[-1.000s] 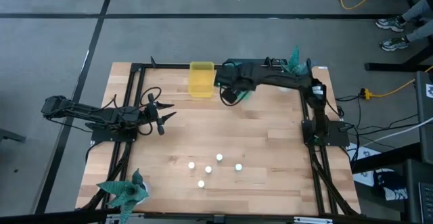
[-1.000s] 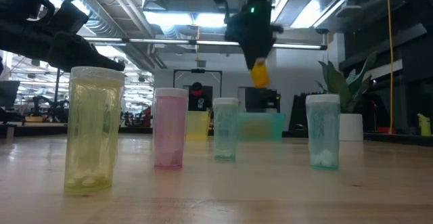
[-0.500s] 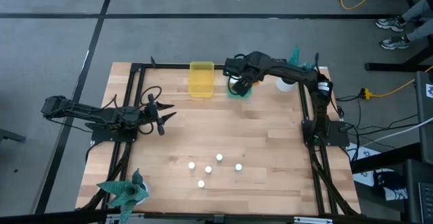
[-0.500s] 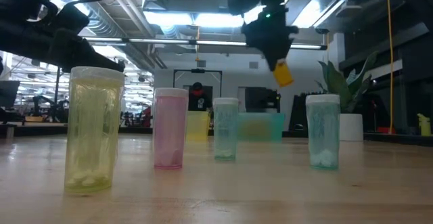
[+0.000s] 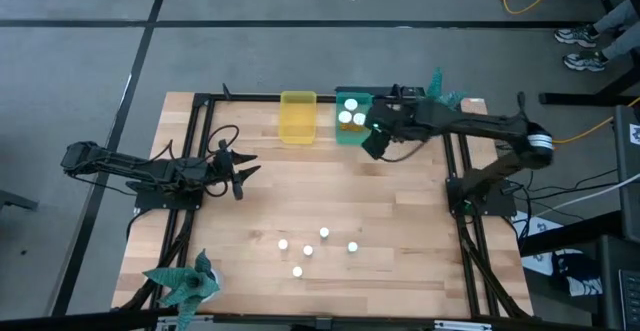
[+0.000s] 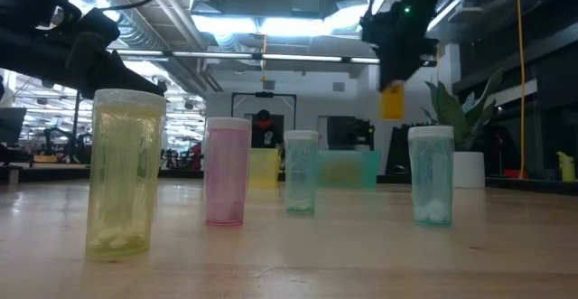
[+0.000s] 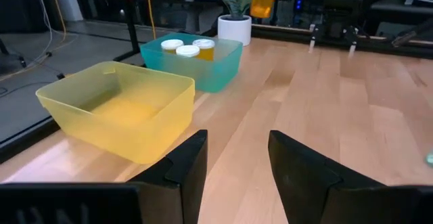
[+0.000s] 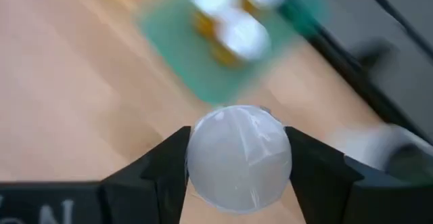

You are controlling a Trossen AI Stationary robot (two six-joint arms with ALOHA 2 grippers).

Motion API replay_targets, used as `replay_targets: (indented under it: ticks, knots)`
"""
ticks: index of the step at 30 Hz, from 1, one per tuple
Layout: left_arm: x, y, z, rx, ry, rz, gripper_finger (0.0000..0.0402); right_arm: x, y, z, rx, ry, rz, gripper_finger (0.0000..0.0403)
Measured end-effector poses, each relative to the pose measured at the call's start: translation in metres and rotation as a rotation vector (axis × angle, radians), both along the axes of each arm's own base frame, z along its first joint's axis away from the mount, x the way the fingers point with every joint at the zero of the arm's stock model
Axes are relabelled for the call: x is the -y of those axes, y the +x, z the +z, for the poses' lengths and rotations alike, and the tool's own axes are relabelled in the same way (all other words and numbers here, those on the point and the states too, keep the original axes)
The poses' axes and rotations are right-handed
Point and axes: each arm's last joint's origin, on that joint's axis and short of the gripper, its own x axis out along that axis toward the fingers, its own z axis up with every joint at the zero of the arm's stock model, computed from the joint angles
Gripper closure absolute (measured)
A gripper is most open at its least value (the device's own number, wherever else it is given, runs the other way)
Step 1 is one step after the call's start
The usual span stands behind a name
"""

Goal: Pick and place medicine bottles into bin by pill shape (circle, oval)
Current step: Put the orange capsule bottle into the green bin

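Note:
My right gripper [image 5: 373, 143] hangs above the table just to the right of the teal bin [image 5: 340, 136], shut on an orange medicine bottle [image 6: 392, 100] with a white cap [image 8: 238, 158]. The teal bin holds three white-capped bottles [image 7: 188, 49]. The yellow bin [image 5: 297, 118] stands left of it; no bottle shows in it [image 7: 115, 109]. Several more bottles [image 5: 308, 251] stand upright on the table's near middle. My left gripper [image 5: 240, 176] waits at the table's left, open, with nothing between its fingers [image 7: 237, 163]. My right gripper pinches the orange bottle at its cap end [image 8: 197, 160] between its two fingers, one on each side of the round white cap. The fingers come from above, slanting down. The bottle hangs upright below them [image 6: 392, 109], clear of the table.
In the low view, yellow [image 6: 122, 172], pink [image 6: 226, 168] and two teal bottles [image 6: 301, 171] [image 6: 431, 186] stand in a row. A white plant pot [image 7: 235, 28] stands at the far right beyond the teal bin. A teal paper plant [image 5: 185, 283] sits at the near left corner.
My right gripper has carried the orange bottle toward the table's right edge, from the gap between the two bins across the teal bin to its right side. The bottle tilted on the way and now hangs upright. It stayed clear of the table.

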Motion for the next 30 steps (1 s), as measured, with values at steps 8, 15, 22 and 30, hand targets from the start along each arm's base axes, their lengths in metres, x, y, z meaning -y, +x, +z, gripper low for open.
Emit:
replay_targets:
  ticks: [8, 15, 22, 30]
  knots:
    - [0.0, 0.0, 0.0, 0.002, 0.0, 0.0, 0.0252, 0.012, 0.019, -0.018, 0.399, -0.083, 0.127, 0.019]
    - [0.0, 0.0, 0.0, 0.001, 0.001, 0.0, 0.0252, 0.037, 0.033, -0.045, 0.308, -0.046, 0.035, 0.019]
    - [0.0, 0.0, 0.0, 0.001, 0.002, 0.0, 0.0252, 0.053, 0.043, -0.06, 0.257, -0.007, 0.012, 0.019]
    - [0.0, 0.0, 0.0, 0.002, 0.001, 0.001, 0.0252, 0.062, 0.049, -0.087, 0.186, 0.042, -0.001, 0.0189]
